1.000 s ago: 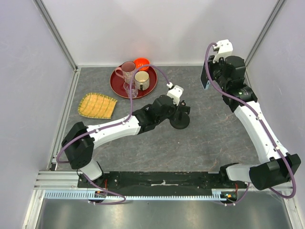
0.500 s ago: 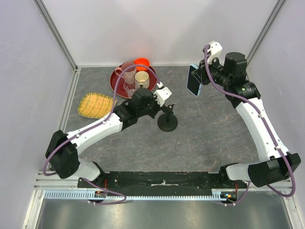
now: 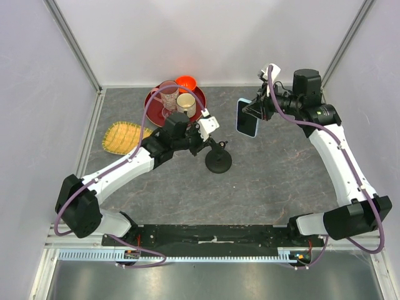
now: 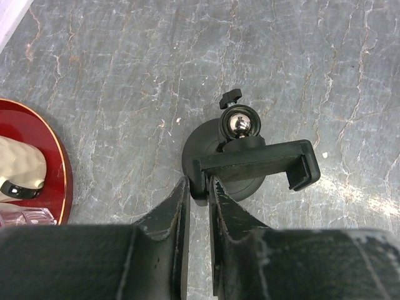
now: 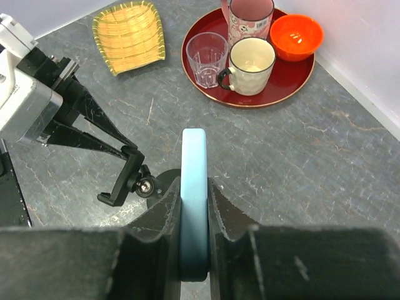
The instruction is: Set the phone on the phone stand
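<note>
The black phone stand [image 3: 219, 161] stands on the grey table near the middle, its round base down and its clamp cradle [image 4: 253, 164] on top. My left gripper [image 4: 198, 187] is shut on the left end of the cradle; it shows in the top view [image 3: 209, 142] just left of the stand. My right gripper [image 5: 194, 194] is shut on the phone [image 5: 194, 187], light blue rim edge-on between the fingers. In the top view the phone [image 3: 246, 117] hangs in the air up and right of the stand. The stand also shows in the right wrist view [image 5: 134, 180].
A red tray [image 3: 154, 112] at the back holds a pink mug [image 3: 169, 94], a cream mug [image 3: 186, 104], a clear glass [image 5: 207, 57] and an orange bowl [image 3: 185, 82]. A yellow woven basket [image 3: 127, 137] lies at the left. White walls enclose the table.
My right gripper has carried the phone left and down toward the stand. My left arm has pulled the stand to the left and slightly nearer, then steadied.
</note>
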### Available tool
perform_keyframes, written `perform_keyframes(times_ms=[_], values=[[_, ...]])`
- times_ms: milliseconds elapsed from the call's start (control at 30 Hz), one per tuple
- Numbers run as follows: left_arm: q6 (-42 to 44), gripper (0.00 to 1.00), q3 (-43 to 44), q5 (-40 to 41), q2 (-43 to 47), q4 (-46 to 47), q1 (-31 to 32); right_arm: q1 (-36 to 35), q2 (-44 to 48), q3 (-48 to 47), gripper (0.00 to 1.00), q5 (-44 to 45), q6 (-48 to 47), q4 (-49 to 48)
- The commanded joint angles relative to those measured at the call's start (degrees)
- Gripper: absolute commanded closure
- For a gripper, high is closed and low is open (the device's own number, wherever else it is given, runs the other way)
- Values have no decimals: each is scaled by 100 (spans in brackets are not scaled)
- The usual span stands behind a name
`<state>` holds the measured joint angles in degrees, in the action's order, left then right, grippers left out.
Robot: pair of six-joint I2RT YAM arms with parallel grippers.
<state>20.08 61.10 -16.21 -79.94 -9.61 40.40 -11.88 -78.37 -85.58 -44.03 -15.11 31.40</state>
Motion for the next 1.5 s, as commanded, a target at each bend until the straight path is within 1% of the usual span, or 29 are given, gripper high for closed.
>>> perform_keyframes(times_ms=[0, 33, 100, 167, 267, 467, 733, 800, 900, 933, 1100, 1167, 1200, 1233, 1300, 1400, 1467], values=[[-12, 79, -54, -287, 110, 310, -59, -16, 436, -380, 100, 52, -89, 33], [-56, 77, -72, -287, 102, 362, -76, -16, 463, -372, 100, 79, -36, 16], [-196, 66, -72, -225, 145, 354, -85, -7, 541, -363, 100, 184, 201, -46], [-337, 52, -72, -181, 215, 363, -103, -34, 629, -293, 100, 193, 316, -160], [-417, 50, -125, -208, 347, 407, -164, -77, 796, -179, 100, 246, 360, -265], [-636, 50, -151, -128, 312, 293, -182, -297, 902, -126, 100, 421, 527, -371], [-654, 50, -213, -111, 260, 187, -85, -394, 867, -117, 100, 492, 474, -433], [-672, 52, -195, -102, 190, 196, -85, -429, 850, -117, 100, 483, 431, -424], [-672, 58, -177, -137, 102, 170, -76, -508, 841, -90, 100, 588, 176, -336], [-663, 63, -169, -137, 75, 196, -85, -508, 823, -134, 100, 632, 141, -188], [-654, 72, -186, -155, -4, 205, -85, -517, 647, -363, 100, 817, 333, -2], [-636, 71, -160, -190, -39, 170, -76, -517, 647, -337, 100, 774, 465, -151], [-645, 70, -151, -181, -56, 170, -76, -517, 647, -302, 100, 756, 579, -204], [-654, 65, -151, -172, -57, 178, -76, -517, 647, -284, 100, 738, 588, -248], [-645, 63, -160, -137, -57, 187, -85, -517, 665, -240, 100, 747, 624, -274], [-628, 64, -160, -155, -92, 222, -85, -517, 726, -152, 100, 799, 606, -327], [-628, 71, -134, -163, -153, 214, -85, -517, 735, -117, 100, 835, 641, -336]])
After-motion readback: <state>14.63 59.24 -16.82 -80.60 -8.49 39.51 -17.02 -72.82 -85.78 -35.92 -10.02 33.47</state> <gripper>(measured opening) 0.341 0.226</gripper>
